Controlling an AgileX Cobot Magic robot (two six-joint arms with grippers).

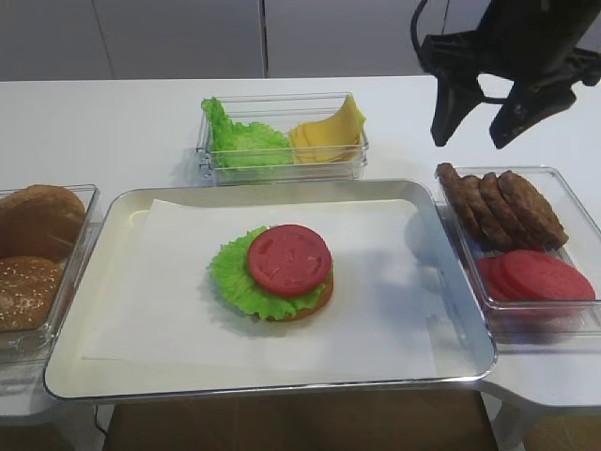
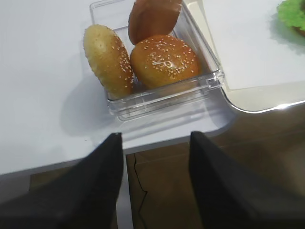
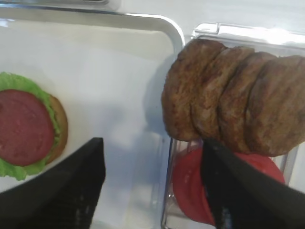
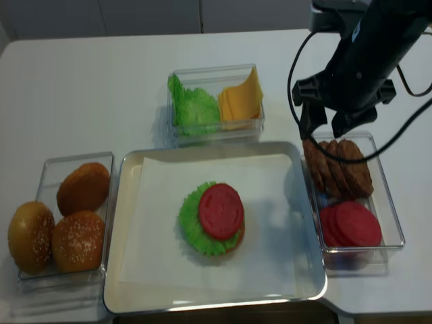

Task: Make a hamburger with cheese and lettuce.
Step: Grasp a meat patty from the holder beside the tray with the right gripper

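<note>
Our right claw (image 1: 476,120) hangs wide open, empty, above the row of brown round patties (image 1: 502,205) in the clear plastic tray. The half-built hamburger (image 1: 282,272) (bun, lettuce, tomato slice) sits mid metal tray (image 1: 131,371). We'd descend straight, pinch only the end patty, w/o dragging neighbours.

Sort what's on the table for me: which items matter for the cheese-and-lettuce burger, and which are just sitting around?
In play:
hamburger on the tray
cheese
lettuce
right claw, open above the patties

Lying about:
tomato slices
sesame buns
</note>
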